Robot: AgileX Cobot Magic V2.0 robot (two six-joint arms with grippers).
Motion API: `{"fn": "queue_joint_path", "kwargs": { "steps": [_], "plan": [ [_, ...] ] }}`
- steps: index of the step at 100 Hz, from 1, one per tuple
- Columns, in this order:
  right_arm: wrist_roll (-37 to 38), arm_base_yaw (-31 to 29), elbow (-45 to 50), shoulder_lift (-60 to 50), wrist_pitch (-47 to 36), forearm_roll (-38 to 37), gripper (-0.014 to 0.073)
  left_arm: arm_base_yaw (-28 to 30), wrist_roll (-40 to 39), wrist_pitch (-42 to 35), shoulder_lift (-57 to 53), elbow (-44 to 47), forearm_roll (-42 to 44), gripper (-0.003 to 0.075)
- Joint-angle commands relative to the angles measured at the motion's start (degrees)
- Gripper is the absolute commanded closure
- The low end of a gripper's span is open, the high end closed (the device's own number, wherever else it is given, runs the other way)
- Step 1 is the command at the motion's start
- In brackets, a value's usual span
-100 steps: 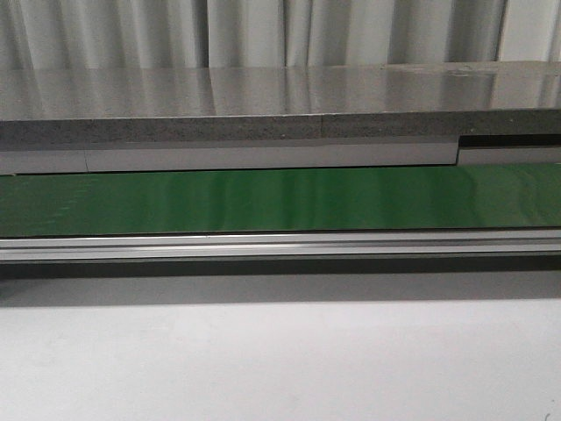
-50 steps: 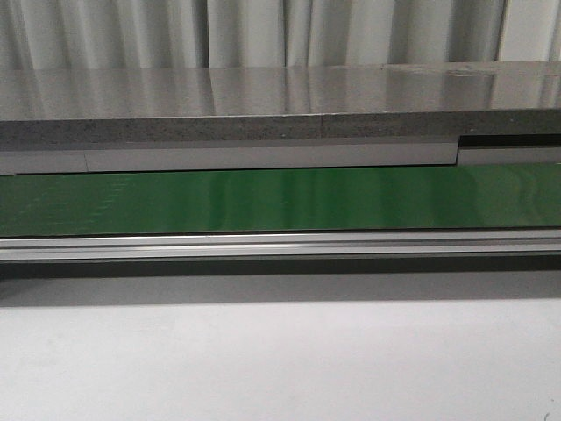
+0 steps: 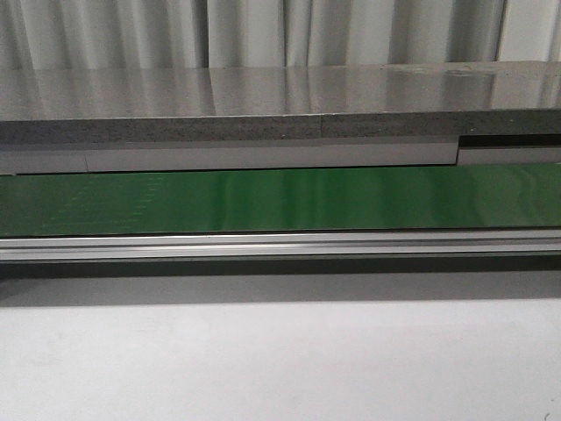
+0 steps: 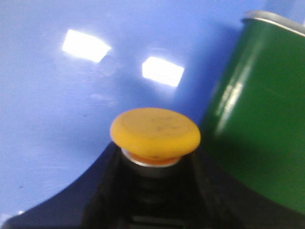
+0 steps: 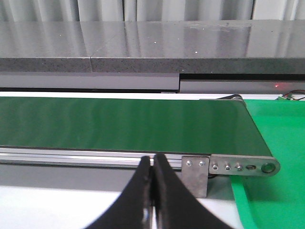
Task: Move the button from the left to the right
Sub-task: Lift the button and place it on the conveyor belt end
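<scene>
The button (image 4: 155, 132) fills the left wrist view: a round yellow-orange cap on a silver collar, its dark body sunk between the black fingers (image 4: 102, 191). My left gripper (image 4: 155, 179) is shut on the button and holds it over a blue surface (image 4: 57, 95), beside the end of the green conveyor belt (image 4: 257, 124). In the right wrist view, my right gripper (image 5: 152, 164) is shut with nothing between its fingers, in front of the belt's aluminium rail (image 5: 71, 155). The front view shows neither gripper nor the button.
The green belt (image 3: 280, 200) runs across the front view behind an aluminium rail (image 3: 280, 244), under a grey stone shelf (image 3: 280, 105). A white table (image 3: 280, 368) lies in front. A green mat (image 5: 276, 191) lies past the belt's end roller bracket (image 5: 243, 167).
</scene>
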Motion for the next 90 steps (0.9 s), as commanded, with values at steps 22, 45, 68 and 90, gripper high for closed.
{"fn": "queue_joint_path", "kwargs": {
  "steps": [22, 45, 68, 90],
  "plan": [
    [-0.1, -0.1, -0.8, -1.1, -4.9, 0.2, 0.0662, -6.2, 5.6, -0.6, -3.4, -1.7, -5.0, 0.0741],
    [-0.1, -0.1, -0.8, -1.1, -4.9, 0.2, 0.0662, -9.9, 5.6, -0.4, -2.6, -1.7, -2.4, 0.074],
    [-0.1, -0.1, -0.8, -1.1, -4.9, 0.2, 0.0662, -10.1, 5.6, 0.4, -2.6, -1.7, -2.6, 0.0682],
    [-0.1, -0.1, -0.8, -1.1, -4.9, 0.2, 0.0662, -10.1, 5.6, 1.1, -2.6, -1.7, -3.1, 0.0389]
  ]
}}
